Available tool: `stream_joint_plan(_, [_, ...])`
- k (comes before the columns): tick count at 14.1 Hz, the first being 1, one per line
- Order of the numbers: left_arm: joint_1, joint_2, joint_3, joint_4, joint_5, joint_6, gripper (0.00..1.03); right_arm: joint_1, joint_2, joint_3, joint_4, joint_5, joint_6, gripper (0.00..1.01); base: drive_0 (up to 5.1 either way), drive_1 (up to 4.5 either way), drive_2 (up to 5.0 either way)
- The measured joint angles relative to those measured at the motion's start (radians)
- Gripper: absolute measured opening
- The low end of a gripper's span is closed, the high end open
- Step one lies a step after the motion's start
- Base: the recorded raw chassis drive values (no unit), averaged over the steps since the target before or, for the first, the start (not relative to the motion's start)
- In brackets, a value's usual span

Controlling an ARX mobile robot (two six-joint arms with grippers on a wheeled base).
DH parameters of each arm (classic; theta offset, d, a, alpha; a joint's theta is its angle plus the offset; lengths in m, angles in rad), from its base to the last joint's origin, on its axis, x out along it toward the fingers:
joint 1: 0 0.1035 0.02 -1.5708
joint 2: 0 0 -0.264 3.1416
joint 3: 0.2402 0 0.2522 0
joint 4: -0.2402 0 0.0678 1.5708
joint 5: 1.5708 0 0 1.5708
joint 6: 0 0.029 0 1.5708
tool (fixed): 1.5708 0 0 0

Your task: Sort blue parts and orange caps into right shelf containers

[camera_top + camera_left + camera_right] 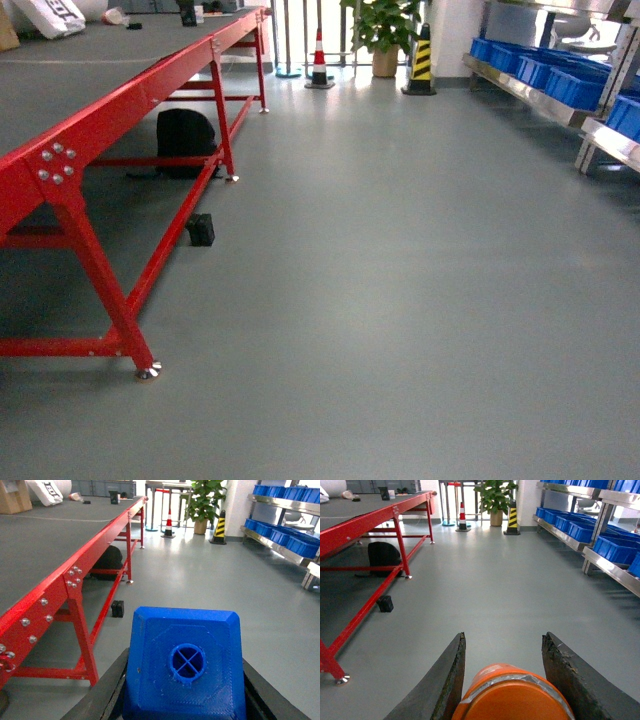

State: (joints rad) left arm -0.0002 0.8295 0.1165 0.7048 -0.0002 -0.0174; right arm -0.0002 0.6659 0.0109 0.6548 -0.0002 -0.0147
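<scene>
The shelf [530,95] with its blue bins [575,85] sits at the upper right of the head view, well apart, nearer the right arm. The left gripper [185,690] clamps the blue part [185,665], nub end facing the camera. The right gripper [505,680] grips the orange cap [512,692], apparently end-on.

Smooth grey-green floor [400,300] stretches ahead, catching glare near the far white wall [455,25]. On the left runs a long red steel-framed table with a dark grey top [110,110], a black backpack [185,140] beneath it. Far back stand a potted green plant [383,30], a red-and-white traffic cone [319,62] and a yellow-and-black striped cone [421,62].
</scene>
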Motion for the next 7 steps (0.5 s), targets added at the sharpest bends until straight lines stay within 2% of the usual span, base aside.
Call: stream_joint_plan(7, [0.000, 0.001, 0.000, -0.001, 0.000, 0.000, 0.45, 0.000, 0.000, 0.000, 0.001, 0.000, 0.000, 0.41, 4.8, -1.19, -3.6])
